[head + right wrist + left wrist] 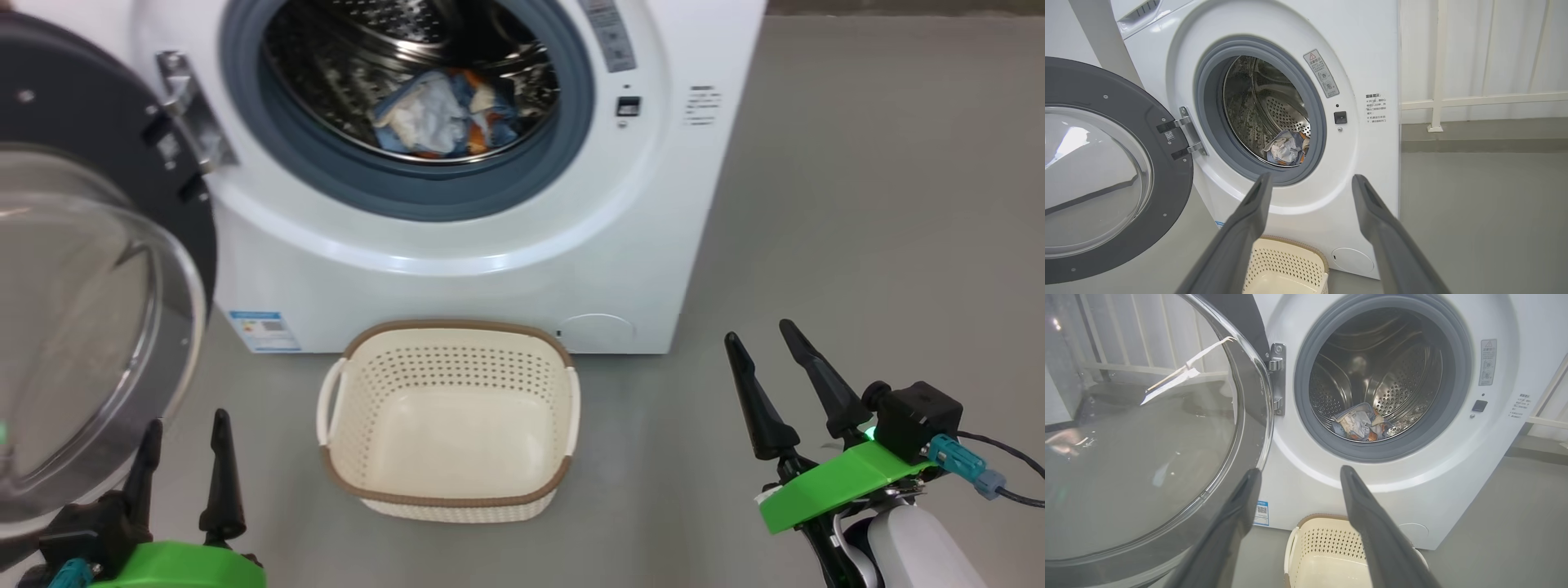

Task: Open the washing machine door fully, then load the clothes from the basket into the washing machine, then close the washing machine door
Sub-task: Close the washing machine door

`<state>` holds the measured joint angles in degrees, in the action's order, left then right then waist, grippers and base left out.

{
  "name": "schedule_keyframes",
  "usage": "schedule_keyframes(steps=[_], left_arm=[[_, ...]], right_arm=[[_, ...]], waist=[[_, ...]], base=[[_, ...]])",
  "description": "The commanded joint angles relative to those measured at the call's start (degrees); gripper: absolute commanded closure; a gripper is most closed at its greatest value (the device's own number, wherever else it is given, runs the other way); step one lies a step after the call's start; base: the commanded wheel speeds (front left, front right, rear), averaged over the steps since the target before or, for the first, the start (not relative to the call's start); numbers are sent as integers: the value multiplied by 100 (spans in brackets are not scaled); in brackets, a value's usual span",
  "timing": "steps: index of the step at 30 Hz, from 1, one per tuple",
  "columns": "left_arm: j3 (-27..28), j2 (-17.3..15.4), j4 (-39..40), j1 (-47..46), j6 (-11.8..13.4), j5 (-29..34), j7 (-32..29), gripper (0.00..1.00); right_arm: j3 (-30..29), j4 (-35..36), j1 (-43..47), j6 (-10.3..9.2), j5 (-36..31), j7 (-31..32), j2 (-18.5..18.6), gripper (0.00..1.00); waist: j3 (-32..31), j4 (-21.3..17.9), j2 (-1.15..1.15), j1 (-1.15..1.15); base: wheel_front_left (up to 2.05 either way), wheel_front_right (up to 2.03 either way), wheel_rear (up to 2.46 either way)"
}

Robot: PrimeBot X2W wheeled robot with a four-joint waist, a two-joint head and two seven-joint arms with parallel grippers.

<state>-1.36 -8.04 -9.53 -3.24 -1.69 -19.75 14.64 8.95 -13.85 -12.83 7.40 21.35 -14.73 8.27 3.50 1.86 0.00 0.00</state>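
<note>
- Since the clothes lie inside the washing machine and the basket stands bare on the floor before it, loading looks done.
- Next, the door, swung wide at the left, needs pushing shut; the left pincer, spread and empty, is near its glass.
- Right pincer: also spread, empty.
- Door's outer edge is cut off.

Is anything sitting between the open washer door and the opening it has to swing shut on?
Nothing visible blocks it. The clothes lie inside the drum, behind the gasket, and the basket sits low on the floor. The left end effector hovers beside the door, by its glass.
</note>
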Motion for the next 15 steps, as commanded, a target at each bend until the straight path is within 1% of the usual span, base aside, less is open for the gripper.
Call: schedule_keyframes(steps=[1, 7, 15], left_arm=[[225, -64, 104, -128, 67, 64, 34, 0], [286, -16, 139, -109, 129, 125, 35, 0], [354, 60, 161, -81, 145, 179, 35, 0]], right_arm=[[150, 115, 46, 9, 30, -27, 30, 0], [182, 92, 30, 9, 48, -27, 33, 0], [214, 57, 22, 9, 75, -27, 38, 0]], waist=[[-19, 276, 0, 0], [-40, 716, 0, 0], [-93, 1257, 0, 0]], base=[[0, 0, 0], [0, 0, 0], [0, 0, 0]])
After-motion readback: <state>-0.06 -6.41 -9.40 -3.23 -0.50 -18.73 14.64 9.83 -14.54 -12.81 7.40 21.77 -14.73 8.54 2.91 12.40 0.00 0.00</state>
